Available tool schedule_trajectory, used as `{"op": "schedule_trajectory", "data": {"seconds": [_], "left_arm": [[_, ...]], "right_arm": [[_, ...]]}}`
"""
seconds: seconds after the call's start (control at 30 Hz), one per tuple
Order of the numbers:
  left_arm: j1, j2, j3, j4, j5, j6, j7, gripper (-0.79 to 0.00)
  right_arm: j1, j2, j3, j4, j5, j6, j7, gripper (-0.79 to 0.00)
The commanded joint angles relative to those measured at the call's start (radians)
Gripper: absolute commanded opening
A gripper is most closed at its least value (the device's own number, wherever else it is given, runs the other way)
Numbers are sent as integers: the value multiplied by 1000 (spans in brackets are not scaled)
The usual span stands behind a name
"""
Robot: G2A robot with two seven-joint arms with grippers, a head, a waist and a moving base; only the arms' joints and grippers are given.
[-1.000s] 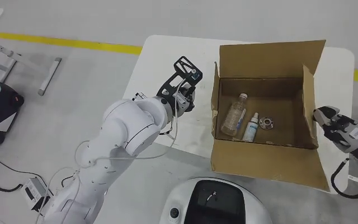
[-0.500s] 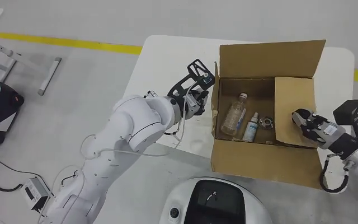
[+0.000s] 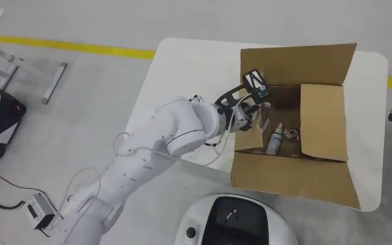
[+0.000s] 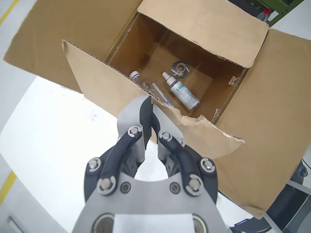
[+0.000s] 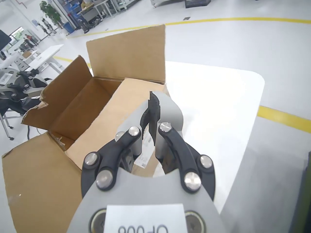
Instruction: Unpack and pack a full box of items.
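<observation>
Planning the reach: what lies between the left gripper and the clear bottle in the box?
A torn cardboard flap: in the left wrist view its edge runs between the left gripper and the clear bottle, hiding the bottle's lower part.

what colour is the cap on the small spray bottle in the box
White. The cap of the spray bottle shows best in the left wrist view.

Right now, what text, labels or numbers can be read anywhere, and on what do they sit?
Nothing reads whole.
Spray bottle label: too small to read.
Clear bottle label: too small to read.
White sticker on the box: blurred, unreadable.
Tag behind the right gripper: upside down, cut off by the picture's edge.
</observation>
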Motion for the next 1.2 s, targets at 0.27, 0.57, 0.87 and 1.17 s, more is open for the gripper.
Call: {"op": "schedule_trajectory", "data": {"seconds": [0.27, 0.57, 0.87, 1.17], "left_arm": [[-75, -38, 140, 135, 37, 2, 15, -785], [-75, -47, 157, 160, 50, 0, -20, -785], [-62, -50, 149, 156, 45, -12, -48, -785], [-56, -50, 137, 138, 73, -28, -66, -89]], "right_arm": [[-38, 2, -10, 6, -21, 17, -13, -785], [-38, 2, -52, 13, -62, 12, -18, -785], [-37, -3, -102, 53, -67, 15, -43, -785], [-37, -7, -155, 69, -73, 0, -46, -785]]}}
